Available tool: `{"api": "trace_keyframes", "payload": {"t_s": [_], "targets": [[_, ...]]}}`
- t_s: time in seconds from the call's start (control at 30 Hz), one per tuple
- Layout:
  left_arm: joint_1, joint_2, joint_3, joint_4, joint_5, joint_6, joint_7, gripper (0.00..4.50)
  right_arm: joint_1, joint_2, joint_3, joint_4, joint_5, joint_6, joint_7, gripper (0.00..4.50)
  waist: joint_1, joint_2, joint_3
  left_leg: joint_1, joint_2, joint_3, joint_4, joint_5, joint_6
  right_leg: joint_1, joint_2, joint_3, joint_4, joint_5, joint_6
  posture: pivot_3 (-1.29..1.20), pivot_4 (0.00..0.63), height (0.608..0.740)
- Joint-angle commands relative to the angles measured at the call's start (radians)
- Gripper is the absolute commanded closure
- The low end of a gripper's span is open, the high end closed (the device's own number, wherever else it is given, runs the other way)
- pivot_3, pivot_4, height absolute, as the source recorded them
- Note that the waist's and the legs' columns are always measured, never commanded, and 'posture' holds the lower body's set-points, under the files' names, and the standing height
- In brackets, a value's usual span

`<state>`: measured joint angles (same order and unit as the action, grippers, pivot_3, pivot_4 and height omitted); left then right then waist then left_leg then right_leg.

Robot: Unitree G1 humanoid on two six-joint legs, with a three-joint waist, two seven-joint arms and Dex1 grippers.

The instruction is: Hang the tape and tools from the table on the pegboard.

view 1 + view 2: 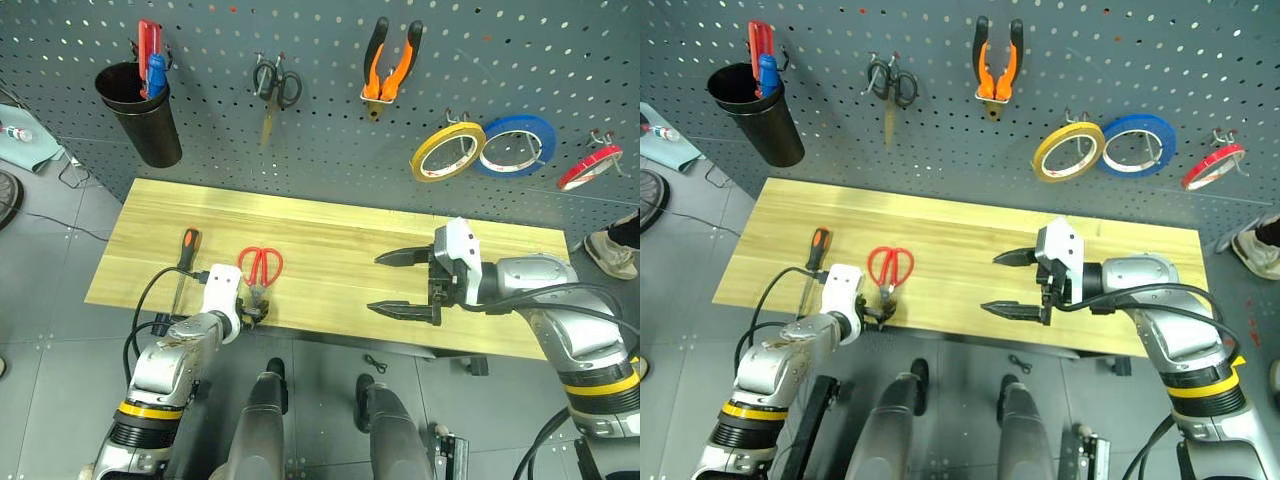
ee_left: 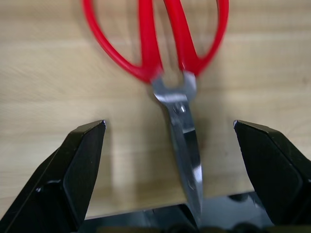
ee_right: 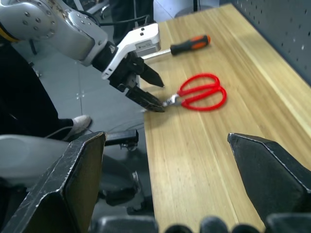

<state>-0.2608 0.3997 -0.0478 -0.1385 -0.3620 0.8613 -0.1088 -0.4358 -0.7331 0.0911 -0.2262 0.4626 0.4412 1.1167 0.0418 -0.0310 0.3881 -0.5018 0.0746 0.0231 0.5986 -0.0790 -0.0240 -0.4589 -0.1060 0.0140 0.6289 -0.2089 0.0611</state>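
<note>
The red-handled scissors [image 1: 260, 265] lie on the table [image 1: 330, 250] near its front left, blades toward the front edge. My left gripper [image 1: 255, 312] is open and low at that edge, and the blades [image 2: 187, 145] lie between its fingers [image 2: 73, 170] untouched. The screwdriver [image 1: 186, 255] lies just left of the scissors. My right gripper [image 1: 400, 283] hangs open above the table's middle right, pointing left, with nothing in it. On the pegboard [image 1: 330, 150] hang the orange-and-black pliers [image 1: 390, 60] and the yellow tape [image 1: 417, 160].
A black cup [image 1: 140, 110] with red and blue tools hangs at the pegboard's left. Small black-handled scissors [image 1: 275, 85], a blue roll [image 1: 525, 122] and a red roll [image 1: 580, 176] also hang there. A person's shoe [image 1: 610, 250] stands right of the table.
</note>
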Motion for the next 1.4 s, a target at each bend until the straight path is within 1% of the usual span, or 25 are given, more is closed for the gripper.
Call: {"api": "trace_keyframes", "payload": {"t_s": [0.03, 0.07, 0.13, 0.2, 0.3, 0.4, 0.43, 0.63, 0.7, 0.8, 0.87, 0.93, 0.97, 1.03, 1.1, 1.2, 1.27, 1.3, 1.33, 1.4], "targets": [[-0.006, -0.019, -0.024, 0.017, 0.031, 0.028, -0.018, 0.0, 0.025, -0.005, -0.003, 0.014, -0.031, -0.077, 0.029, 0.05, 0.0, 0.001, 0.007, 0.0, 0.0, 0.0, 0.0, 0.0, 0.0, 0.0, 0.0, 0.0, 0.0, 0.0, 0.0, 0.01, 0.489, 0.74], [-0.008, -0.021, -0.031, 0.015, 0.036, 0.034, -0.026, 0.0, 0.03, -0.006, -0.001, 0.019, -0.039, -0.09, 0.032, 0.05, 0.0, 0.001, 0.009, 0.0, 0.0, 0.0, 0.0, 0.0, 0.0, 0.0, 0.0, 0.0, 0.0, 0.0, 0.0, 0.01, 0.492, 0.74], [-0.008, -0.035, -0.038, 0.009, 0.044, 0.054, -0.03, 0.56, 0.034, -0.003, -0.003, 0.028, -0.047, -0.101, 0.032, 0.0, -0.001, 0.002, 0.012, 0.0, 0.0, 0.0, 0.0, 0.0, 0.0, 0.0, 0.0, 0.0, 0.0, 0.0, 0.0, 0.01, 0.495, 0.74], [-0.007, -0.045, -0.037, 0.008, 0.055, 0.07, -0.026, 1.29, 0.034, 0.003, -0.007, 0.029, -0.047, -0.098, 0.027, 0.0, -0.002, 0.002, 0.013, 0.0, 0.0, 0.0, 0.0, 0.0, 0.0, 0.0, 0.0, 0.0, 0.0, 0.0, 0.0, 0.01, 0.497, 0.74], [-0.002, -0.06, -0.019, -0.007, 0.069, 0.101, -0.009, 2.86, 0.032, 0.012, -0.009, 0.026, -0.043, -0.089, 0.018, 0.0, -0.004, 0.002, 0.015, 0.001, 0.0, 0.0, 0.0, 0.0, 0.0, 0.0, 0.0, 0.0, 0.001, 0.0, 0.0, 0.01, 0.498, 0.74], [0.006, -0.07, -0.004, -0.02, 0.086, 0.104, 0.006, 4.23, 0.029, 0.015, -0.009, 0.029, -0.045, -0.09, 0.016, 0.0, -0.006, 0.002, 0.017, 0.002, 0.0, 0.0, 0.0, 0.0, 0.0, 0.0, 0.0, 0.0, 0.001, -0.001, 0.0, 0.02, 0.497, 0.74], [0.013, -0.072, 0.003, -0.031, 0.089, 0.105, 0.009, 4.33, 0.028, 0.017, -0.01, 0.031, -0.047, -0.091, 0.014, 0.0, -0.006, 0.002, 0.018, 0.002, 0.0, 0.0, 0.0, 0.0, 0.0, 0.0, 0.0, 0.0, 0.001, -0.001, 0.0, 0.02, 0.497, 0.74], [0.026, -0.056, 0.023, -0.129, 0.095, 0.028, -0.033, 4.33, 0.039, 0.035, -0.047, 0.005, -0.028, -0.079, -0.033, 0.0, -0.004, 0.002, 0.019, 0.002, 0.0, 0.0, -0.001, 0.0, 0.0, 0.0, 0.0, 0.0, 0.001, -0.001, -0.001, 0.03, 0.476, 0.74], [0.042, -0.01, 0.014, -0.211, 0.106, -0.038, -0.085, 4.33, 0.047, 0.034, -0.085, -0.041, 0.008, -0.046, -0.06, 0.0, -0.003, 0.002, 0.019, 0.001, 0.0, 0.0, -0.001, 0.0, 0.0, 0.0, 0.0, 0.0, 0.001, -0.001, -0.001, 0.04, 0.447, 0.74], [0.099, 0.068, 0.01, -0.364, 0.124, -0.197, -0.174, 4.33, 0.028, 0.036, -0.157, -0.105, 0.082, 0.018, -0.109, 0.0, -0.003, 0.002, 0.019, -0.001, 0.0, 0.0, -0.001, 0.0, -0.001, -0.001, 0.0, 0.0, 0.0, 0.0, -0.001, 0.04, 0.423, 0.74], [0.163, 0.102, 0.019, -0.435, 0.152, -0.353, -0.219, 4.33, -0.005, 0.039, -0.195, -0.144, 0.134, 0.064, -0.147, 0.0, -0.002, 0.002, 0.019, -0.001, 0.0, 0.0, -0.002, -0.003, -0.005, -0.001, -0.001, 0.0, -0.001, 0.003, -0.005, 0.04, 0.411, 0.74], [0.208, 0.114, 0.038, -0.464, 0.19, -0.489, -0.231, 4.33, -0.038, 0.047, -0.224, -0.183, 0.187, 0.106, -0.187, 0.0, -0.004, 0.002, 0.019, -0.001, 0.0, 0.001, -0.002, -0.005, -0.008, -0.001, -0.001, 0.0, -0.004, 0.004, -0.006, 0.04, 0.398, 0.74], [0.218, 0.113, 0.045, -0.463, 0.203, -0.53, -0.232, 4.33, -0.047, 0.05, -0.231, -0.194, 0.203, 0.118, -0.2, 0.0, -0.003, 0.002, 0.019, -0.001, 0.0, 0.002, -0.003, -0.005, -0.008, -0.001, -0.001, 0.0, -0.005, 0.004, -0.006, 0.04, 0.398, 0.74], [0.202, 0.103, 0.059, -0.448, 0.224, -0.588, -0.224, 4.33, -0.068, 0.051, -0.235, -0.21, 0.225, 0.144, -0.225, 0.0, -0.001, 0.002, 0.019, -0.001, 0.0, 0.002, -0.003, -0.005, -0.008, -0.001, -0.001, -0.001, -0.005, 0.004, -0.006, 0.04, 0.387, 0.74], [0.117, 0.083, 0.069, -0.419, 0.248, -0.638, -0.199, 4.33, -0.129, 0.065, -0.237, -0.218, 0.267, 0.189, -0.27, 0.0, 0.004, 0.002, 0.019, -0.001, 0.0, 0.002, -0.004, -0.005, -0.008, -0.001, -0.001, -0.001, -0.005, 0.004, -0.005, 0.04, 0.368, 0.74], [-0.018, 0.055, 0.068, -0.334, 0.278, -0.691, -0.181, 4.33, -0.208, 0.087, -0.224, -0.197, 0.283, 0.208, -0.299, 0.0, 0.005, 0.001, 0.018, -0.006, 0.0, 0.001, -0.002, -0.005, -0.008, -0.002, -0.001, -0.002, -0.007, 0.007, 0.002, 0.04, 0.349, 0.74], [-0.088, 0.039, 0.071, -0.273, 0.287, -0.717, -0.177, 4.33, -0.233, 0.094, -0.218, -0.181, 0.28, 0.207, -0.302, 0.0, 0.004, -0.002, 0.014, -0.007, 0.0, 0.001, 0.001, -0.004, -0.007, -0.002, -0.001, -0.002, -0.008, 0.012, 0.009, 0.04, 0.345, 0.74], [-0.11, 0.033, 0.071, -0.251, 0.29, -0.728, -0.179, 4.33, -0.239, 0.095, -0.216, -0.176, 0.28, 0.206, -0.302, 0.0, 0.003, -0.004, 0.012, -0.007, -0.001, 0.002, 0.002, -0.004, -0.007, -0.001, -0.001, -0.002, -0.009, 0.012, 0.009, 0.04, 0.345, 0.74], [-0.136, 0.03, 0.069, -0.223, 0.296, -0.743, -0.18, 4.33, -0.245, 0.095, -0.212, -0.169, 0.274, 0.199, -0.297, 0.0, 0.003, -0.005, 0.011, -0.007, -0.001, 0.002, 0.001, 0.0, -0.001, 0.0, -0.001, -0.002, -0.012, 0.014, 0.008, 0.04, 0.342, 0.74], [-0.177, 0.022, 0.069, -0.168, 0.306, -0.761, -0.18, 4.33, -0.257, 0.095, -0.206, -0.156, 0.267, 0.192, -0.292, 0.0, 0.002, -0.005, 0.011, -0.009, -0.001, 0.002, 0.001, 0.001, 0.001, 0.0, -0.001, -0.002, -0.015, 0.017, 0.006, 0.04, 0.337, 0.74]]}}
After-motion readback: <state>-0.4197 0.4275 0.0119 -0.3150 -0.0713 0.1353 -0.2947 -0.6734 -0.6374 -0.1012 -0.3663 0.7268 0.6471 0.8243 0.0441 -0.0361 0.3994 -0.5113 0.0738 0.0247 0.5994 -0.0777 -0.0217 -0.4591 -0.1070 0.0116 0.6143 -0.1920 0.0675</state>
